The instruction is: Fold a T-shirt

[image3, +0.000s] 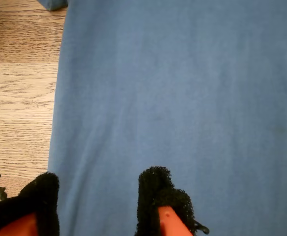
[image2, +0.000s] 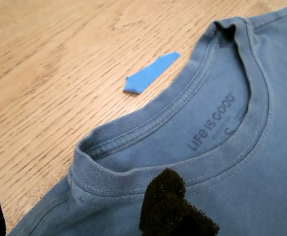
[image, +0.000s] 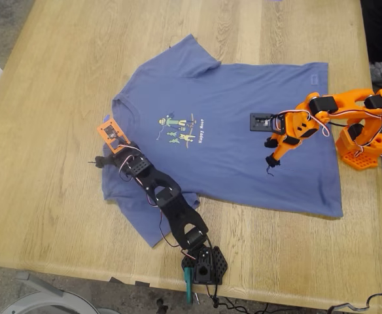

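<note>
A slate-blue T-shirt [image: 230,137] lies spread flat, print side up, across the middle of a light wooden tabletop [image: 53,163], with its collar toward the exterior view's left and its hem toward that view's right. We see no fold in it yet, apart from a rumpled lower sleeve near the table's near edge, so we judge the folding has barely begun. Our black arm reaches in from the near edge and brings our first gripper [image: 106,159] to the collar; in the first wrist view its foam-padded jaws stand apart, one at the picture's edge over bare wood, the other over the ribbed neckband [image2: 183,174], holding nothing. We judge it is placed there to take hold of the neckline for a fold. A small strip of blue tape [image2: 151,73] lies on the wood just beside the collar. Our orange arm comes from the table's edge on the exterior view's right, and our second gripper [image: 270,159] hovers low over the shirt's lower body. Its wrist view shows the padded fingers [image3: 156,194] spread, with plain fabric and the shirt's side edge under them, nothing pinched. That spot suits gripping the hem end while the other arm handles the collar.
</note>
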